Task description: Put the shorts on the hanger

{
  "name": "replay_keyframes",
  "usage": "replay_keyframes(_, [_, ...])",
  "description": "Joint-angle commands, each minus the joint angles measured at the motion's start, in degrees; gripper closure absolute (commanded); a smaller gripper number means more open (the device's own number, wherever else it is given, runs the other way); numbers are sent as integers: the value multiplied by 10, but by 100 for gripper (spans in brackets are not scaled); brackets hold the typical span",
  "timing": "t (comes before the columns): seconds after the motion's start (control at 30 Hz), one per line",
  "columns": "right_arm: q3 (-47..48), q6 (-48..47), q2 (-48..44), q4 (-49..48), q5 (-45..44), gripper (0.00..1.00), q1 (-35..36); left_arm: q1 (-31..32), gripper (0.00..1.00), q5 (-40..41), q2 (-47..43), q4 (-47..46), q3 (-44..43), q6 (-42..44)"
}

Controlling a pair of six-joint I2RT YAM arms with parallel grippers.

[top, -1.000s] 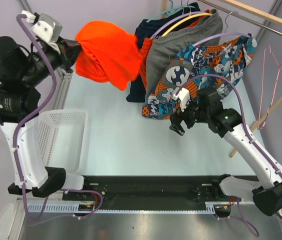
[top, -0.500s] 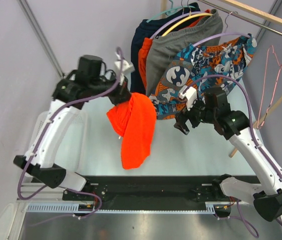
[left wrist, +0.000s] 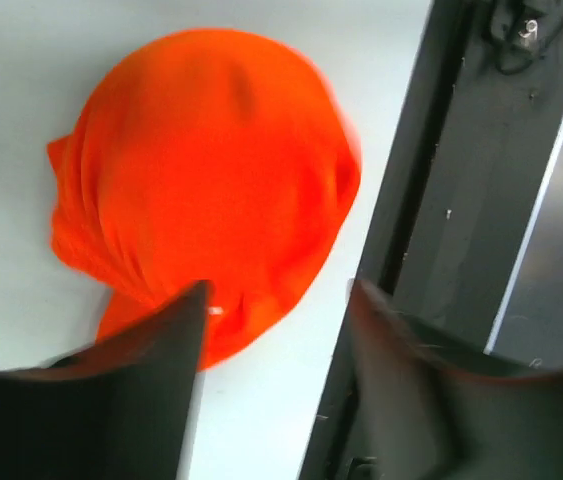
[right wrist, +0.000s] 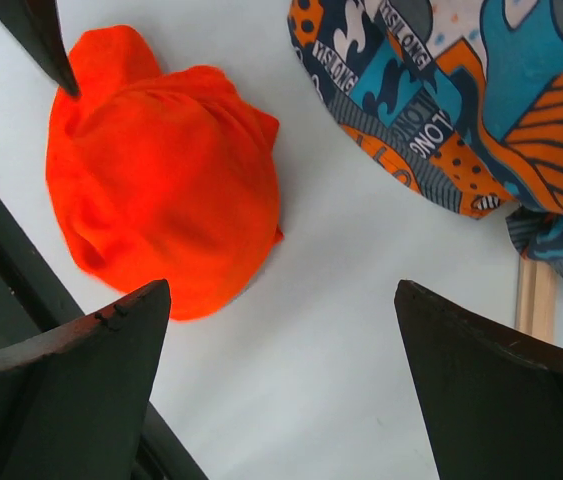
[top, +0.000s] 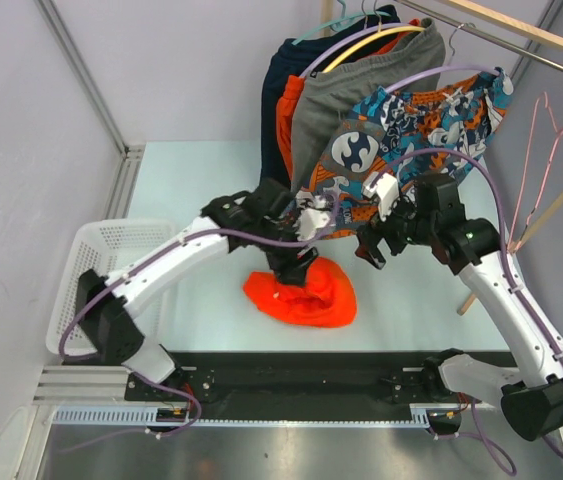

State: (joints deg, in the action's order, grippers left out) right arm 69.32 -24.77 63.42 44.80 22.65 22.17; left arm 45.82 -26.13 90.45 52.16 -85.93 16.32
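The orange-red shorts (top: 301, 296) lie in a crumpled heap on the table near its front edge, also seen in the left wrist view (left wrist: 201, 190) and the right wrist view (right wrist: 161, 200). My left gripper (top: 296, 264) hangs just above the heap, open, its jaws (left wrist: 276, 300) apart with nothing pinched between them. My right gripper (top: 371, 246) hovers to the right of the shorts, open and empty (right wrist: 281, 290). The pale pink hanger (top: 546, 150) hangs at the far right, away from both grippers.
A rail at the back holds a navy garment (top: 276, 120), grey shorts (top: 326, 110) and patterned shorts (top: 421, 115) (right wrist: 461, 90) on other hangers. A white basket (top: 111, 260) stands at the left. A black rail (top: 301, 375) (left wrist: 491, 150) runs along the near edge.
My left arm swung from the far left to the middle, brought the shorts down onto the table and opened its jaws, letting them go. The right arm barely moved.
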Motion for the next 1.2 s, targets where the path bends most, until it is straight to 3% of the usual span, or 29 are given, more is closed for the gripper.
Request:
replay_keyframes(0.0, [13,-33,6,20,34,0,-12,-109,25,-90,-130,-44,69,40])
replay_keyframes(0.07, [13,-32,17,13,46,0,-5,-171,19,-116,-151,-30,79,55])
replay_keyframes(0.27, [14,-52,93,-53,9,0,102,-297,18,-118,-186,-14,124,59])
replay_keyframes(0.47, [30,-103,215,-138,-69,0,207,-335,18,-90,-233,-22,166,45])
replay_keyframes(0.7, [72,-130,352,-147,-107,1,227,-346,17,-58,-267,-21,202,25])
replay_keyframes(0.8, [86,-147,386,-121,-104,26,224,-359,16,-53,-273,-20,211,19])
replay_keyframes(0.83, [92,-149,388,-118,-104,47,225,-364,16,-54,-272,-21,211,18])
replay_keyframes(0.9, [114,-143,382,-120,-90,68,217,-381,17,-62,-264,-23,211,14])
replay_keyframes(0.93, [128,-127,376,-122,-70,88,214,-394,18,-66,-261,-26,210,10])
replay_keyframes(0.97, [151,-117,369,-132,-66,98,212,-399,18,-76,-258,-28,208,9])
replay_keyframes(1.1, [209,-40,318,-178,27,100,183,-416,20,-99,-232,-44,191,3])
replay_keyframes(1.17, [193,18,258,-262,122,100,149,-426,20,-117,-227,-53,187,6])
